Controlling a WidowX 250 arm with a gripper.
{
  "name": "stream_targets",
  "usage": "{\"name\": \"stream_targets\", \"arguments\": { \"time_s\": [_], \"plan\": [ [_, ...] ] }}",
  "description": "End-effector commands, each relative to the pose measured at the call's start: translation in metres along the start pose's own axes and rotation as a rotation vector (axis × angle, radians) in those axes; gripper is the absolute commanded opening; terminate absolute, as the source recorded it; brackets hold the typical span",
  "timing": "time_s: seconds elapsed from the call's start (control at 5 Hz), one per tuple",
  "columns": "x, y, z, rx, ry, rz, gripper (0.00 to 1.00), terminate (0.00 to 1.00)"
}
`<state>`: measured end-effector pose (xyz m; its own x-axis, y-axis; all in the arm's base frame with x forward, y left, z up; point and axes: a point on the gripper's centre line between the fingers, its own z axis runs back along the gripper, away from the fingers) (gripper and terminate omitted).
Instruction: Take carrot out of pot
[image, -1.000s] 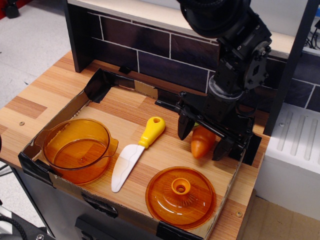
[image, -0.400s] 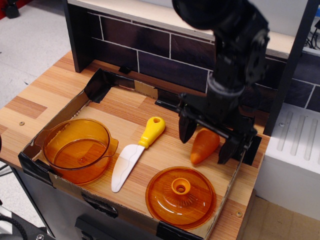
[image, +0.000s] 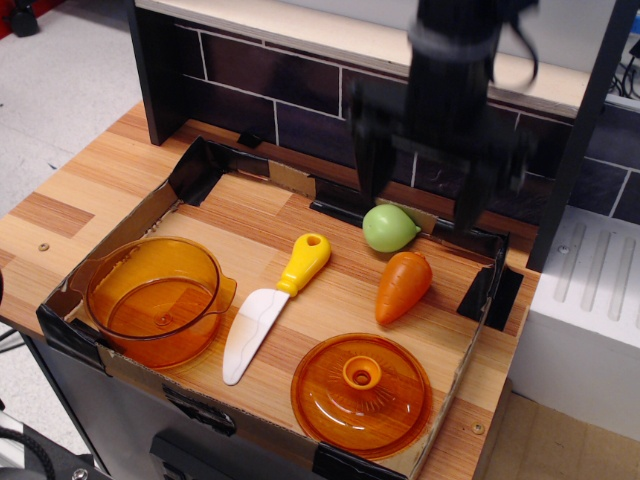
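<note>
Raised since the earlier frame, the released claw (image: 423, 180) is seen above the carrot (image: 402, 287), outside the pot (image: 155, 298); retreat should be kept vertical.

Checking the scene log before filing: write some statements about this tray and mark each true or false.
1. The stubby orange plastic carrot lies inside the transparent orange pot. False: it lies on the tray floor, and the pot holds nothing.
2. The flat orange knobbed lid sits off the pot. True.
3. The gripper clamps the carrot. False: it is raised, open and empty.
4. The light-green pear-shaped toy lies beside the carrot. True.
</note>
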<state>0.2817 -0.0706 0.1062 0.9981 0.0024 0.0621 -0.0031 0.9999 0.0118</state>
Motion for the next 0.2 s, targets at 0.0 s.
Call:
{"name": "stream_targets", "arguments": {
  "time_s": [0.0],
  "plan": [
    [0.0038,0.005,0.0168,-0.012,-0.051,0.003,1.0,1.0]
  ]
}}
